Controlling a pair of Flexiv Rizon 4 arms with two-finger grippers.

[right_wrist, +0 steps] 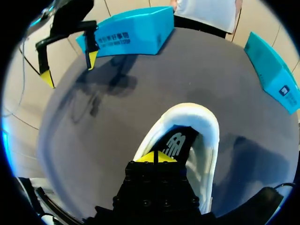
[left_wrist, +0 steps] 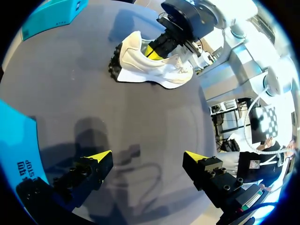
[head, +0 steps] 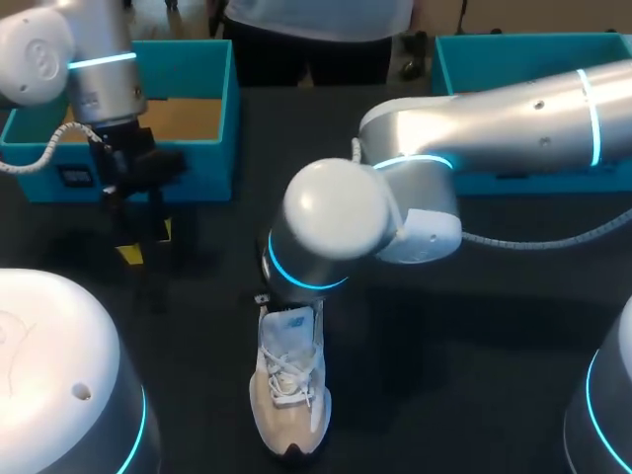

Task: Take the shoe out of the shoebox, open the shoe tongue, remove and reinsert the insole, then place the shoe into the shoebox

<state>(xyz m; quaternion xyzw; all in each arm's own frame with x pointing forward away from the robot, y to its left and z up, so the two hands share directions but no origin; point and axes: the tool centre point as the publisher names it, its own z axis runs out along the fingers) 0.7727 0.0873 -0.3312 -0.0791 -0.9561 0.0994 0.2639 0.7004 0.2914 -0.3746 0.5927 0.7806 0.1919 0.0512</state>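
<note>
On the dark table (head: pixel 444 395), well clear of the blue shoebox (head: pixel 202 163), the white shoe (head: pixel 289 390) is sitting upright on its sole. The right gripper (right_wrist: pixel 154 158) is pushing its closed-together fingers into the shoe's opening, while the left gripper (left_wrist: pixel 147 157) is hanging spread wide over tabletop near the box.

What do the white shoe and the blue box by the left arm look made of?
Shoe: seemingly white fabric, matte, with woven laces; dark, likely rubber, sole. Box: probably cardboard, matte turquoise outside, plain brown inside.
</note>
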